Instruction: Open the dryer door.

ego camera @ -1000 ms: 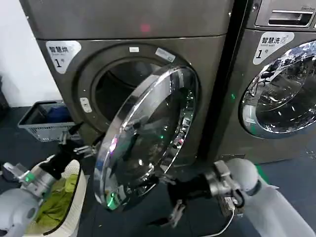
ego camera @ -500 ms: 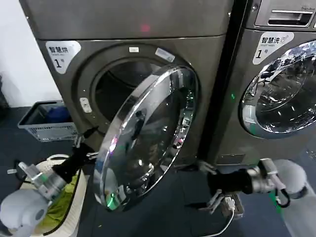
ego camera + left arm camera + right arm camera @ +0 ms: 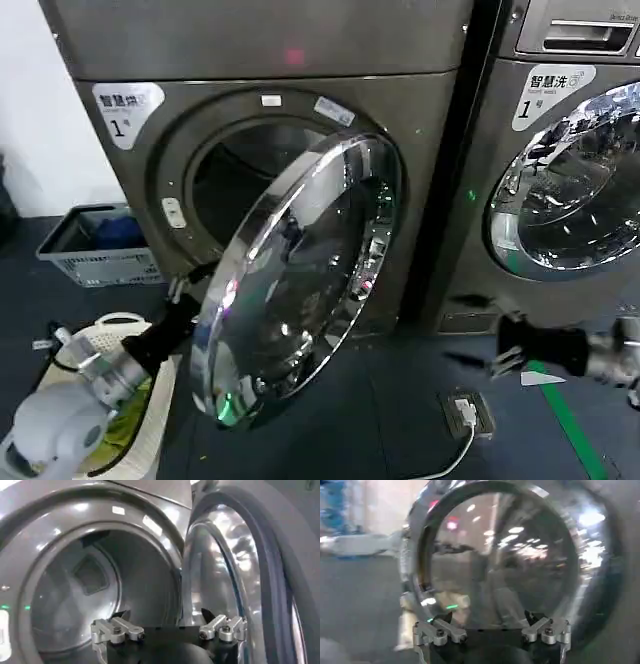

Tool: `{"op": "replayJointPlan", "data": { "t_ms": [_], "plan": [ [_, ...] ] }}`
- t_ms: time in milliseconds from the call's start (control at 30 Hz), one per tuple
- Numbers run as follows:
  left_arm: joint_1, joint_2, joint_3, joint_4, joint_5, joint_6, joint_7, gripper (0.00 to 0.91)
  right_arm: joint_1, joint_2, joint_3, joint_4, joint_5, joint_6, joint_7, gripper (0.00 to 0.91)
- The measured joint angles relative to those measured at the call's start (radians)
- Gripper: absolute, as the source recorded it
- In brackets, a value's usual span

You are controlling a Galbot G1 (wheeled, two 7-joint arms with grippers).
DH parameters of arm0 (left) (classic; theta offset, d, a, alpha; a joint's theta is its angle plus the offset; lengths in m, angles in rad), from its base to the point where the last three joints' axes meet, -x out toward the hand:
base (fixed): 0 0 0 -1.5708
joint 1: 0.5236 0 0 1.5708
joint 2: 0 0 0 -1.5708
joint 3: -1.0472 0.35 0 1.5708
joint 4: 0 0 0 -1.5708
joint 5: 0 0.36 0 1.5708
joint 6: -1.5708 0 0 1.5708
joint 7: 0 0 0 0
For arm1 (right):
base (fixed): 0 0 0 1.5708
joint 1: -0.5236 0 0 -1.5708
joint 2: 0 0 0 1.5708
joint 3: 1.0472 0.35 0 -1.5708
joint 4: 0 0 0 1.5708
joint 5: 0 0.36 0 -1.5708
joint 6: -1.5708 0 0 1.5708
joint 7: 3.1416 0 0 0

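Over the last second my right gripper [image 3: 500,352] has pulled away from the large round chrome-ringed dryer door with dark bulging glass [image 3: 300,280] and now hangs low at the right, well apart from it, in front of the neighbouring grey machine with its shut chrome door [image 3: 570,190]. Its fingers [image 3: 440,632] are spread wide and hold nothing. Meanwhile my left gripper [image 3: 185,300] has come up from beside the white laundry basket of green cloth [image 3: 135,400] to the door's free edge, its fingers [image 3: 117,629] also apart and empty, facing the dark drum opening [image 3: 90,585]. The door itself has barely shifted: it stands swung about halfway out from the grey dryer front [image 3: 420,110]. I judge the door is open enough to count, though the left gripper looks placed to push it wider.
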Motion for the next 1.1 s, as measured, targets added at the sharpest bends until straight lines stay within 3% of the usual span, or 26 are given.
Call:
{"op": "replayJointPlan", "data": {
  "t_ms": [267,800,1100],
  "plan": [
    [-0.035,0.018,0.080,-0.005,-0.015,-0.011,0.027,0.907,-0.051,0.020,0.245,-0.004,0.066,0.008,0.160,0.907],
    [-0.171,0.048,0.357,0.023,-0.093,-0.107,0.065,0.907,-0.140,0.057,0.484,0.131,0.198,-0.029,0.630,0.907],
    [-0.294,0.027,0.581,0.047,-0.075,-0.131,0.066,0.907,-0.212,0.058,0.600,0.215,0.196,-0.026,0.919,0.907]
  ]
}}
